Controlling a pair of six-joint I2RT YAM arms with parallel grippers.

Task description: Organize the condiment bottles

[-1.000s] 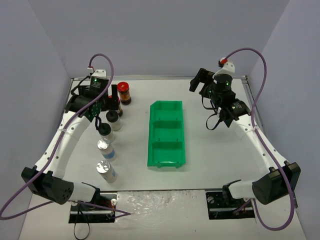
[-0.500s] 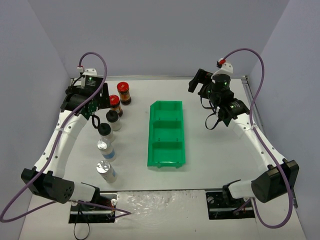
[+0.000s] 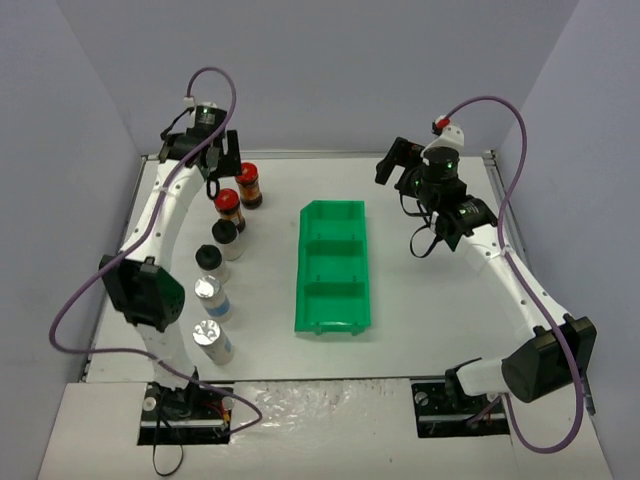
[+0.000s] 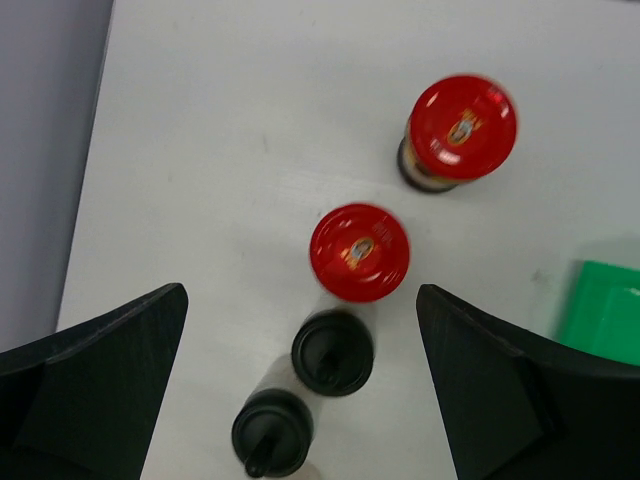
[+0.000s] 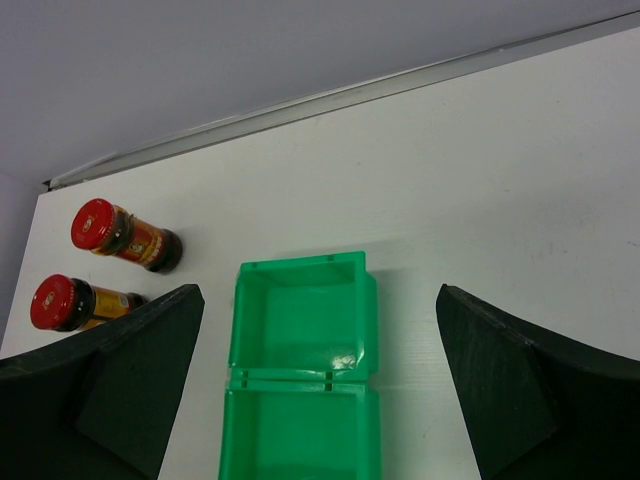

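Six condiment bottles stand in a line at the left. Two dark jars with red caps [image 3: 249, 183] [image 3: 229, 208] are farthest. Two pale bottles with black caps [image 3: 227, 238] [image 3: 210, 267] follow. Two clear bottles with silver caps [image 3: 211, 297] [image 3: 213, 341] are nearest. My left gripper [image 3: 222, 155] is open and empty, raised above the far end of the line. Its wrist view looks down on both red caps [image 4: 461, 125] [image 4: 359, 251] and both black caps [image 4: 332, 351] [image 4: 272, 432]. My right gripper [image 3: 395, 165] is open and empty, at the far right.
A green three-compartment bin [image 3: 335, 268] lies in the middle of the table with nothing in it. It also shows in the right wrist view [image 5: 300, 265], with the red-capped jars [image 5: 125, 238] to its left. The table's back edge [image 3: 330, 156] runs behind both grippers.
My left gripper has moved across and slightly down, over the nearer red-capped jar. The jar stands free. The right arm has hardly moved.
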